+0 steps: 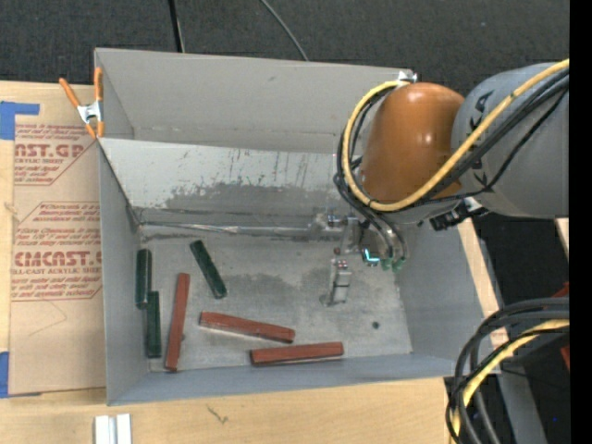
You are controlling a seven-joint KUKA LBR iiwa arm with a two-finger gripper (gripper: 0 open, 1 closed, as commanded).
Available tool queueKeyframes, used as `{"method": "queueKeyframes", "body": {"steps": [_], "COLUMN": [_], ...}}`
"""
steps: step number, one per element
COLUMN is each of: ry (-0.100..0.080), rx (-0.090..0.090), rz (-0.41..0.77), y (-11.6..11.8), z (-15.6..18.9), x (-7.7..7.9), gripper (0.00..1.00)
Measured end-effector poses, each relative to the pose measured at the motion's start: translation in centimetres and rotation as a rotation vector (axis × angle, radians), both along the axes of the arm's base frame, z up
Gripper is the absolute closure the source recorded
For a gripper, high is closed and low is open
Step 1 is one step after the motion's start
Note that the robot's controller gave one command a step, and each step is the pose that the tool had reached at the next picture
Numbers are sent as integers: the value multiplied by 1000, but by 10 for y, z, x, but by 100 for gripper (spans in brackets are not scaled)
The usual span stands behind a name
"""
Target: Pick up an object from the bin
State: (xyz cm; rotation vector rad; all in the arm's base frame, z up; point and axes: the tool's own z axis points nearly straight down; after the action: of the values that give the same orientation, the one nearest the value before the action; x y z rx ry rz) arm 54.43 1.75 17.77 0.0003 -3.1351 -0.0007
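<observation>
Red-brown bars: we count three on the floor's left half: front bar [296,351] along the near wall, slanted bar [247,327] just behind it, upright bar [176,322] further left.
Dark green bars: tilted green bar [207,268] mid-left; two left-wall green bars [142,277].
Pincer [339,285]: over bare floor right of centre, apart from every bar; wide or narrow, we cannot tell.
Bin [231,169]: grey metal.
</observation>
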Motion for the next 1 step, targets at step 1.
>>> {"method": "queueKeyframes", "body": {"steps": [1], "ry": [-8], "rx": [0], "rz": [0], "y": [0], "z": [4], "x": [2], "gripper": [0]}}
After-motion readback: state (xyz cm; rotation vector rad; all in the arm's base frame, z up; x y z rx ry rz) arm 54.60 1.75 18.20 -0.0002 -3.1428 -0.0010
